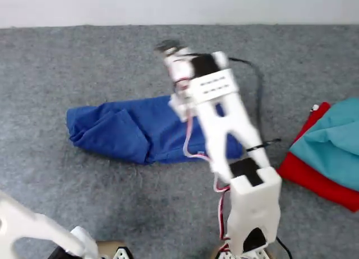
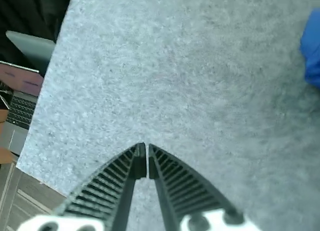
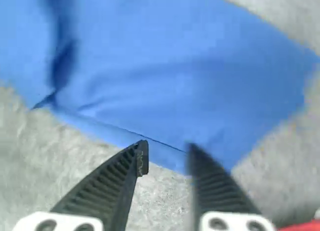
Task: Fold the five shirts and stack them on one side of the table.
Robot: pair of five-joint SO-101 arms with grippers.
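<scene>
Right arm (image 1: 247, 175) rises from the near edge of the counter (image 1: 84, 63) and reaches away from its base, with its wrist above the blue shirt (image 1: 123, 130). The right wrist view shows its end effector (image 3: 167, 148) at a moderate gap with nothing between the jaws. The tips hang over a straight edge of the blue shirt (image 3: 175, 66), where cloth meets bare counter. The tips do not touch the cloth.

Left arm (image 1: 33, 228) sits at the near left corner, well apart from the shirt. Its end effector (image 2: 146, 151) has the jaws pressed together on nothing, above bare counter. A sliver of the blue shirt (image 2: 312, 46) shows at the margin of that view.

The blue shirt lies near the middle of the counter as a long, folded strip, creased at one end. A teal shirt (image 1: 331, 147) lies on a red shirt (image 1: 314, 177) at the right side, and these are judged to be the start of the stack.

Judged step: folding the blue shirt, with the right arm placed to take its edge. The fold is not finished and the shirt is not yet on the stack.

Next move calls for lowering the tips onto that edge and pinching a single layer cleanly. The edge should then be carried across the strip without dragging the whole shirt. A grab through several layers would likely bunch the cloth.
</scene>
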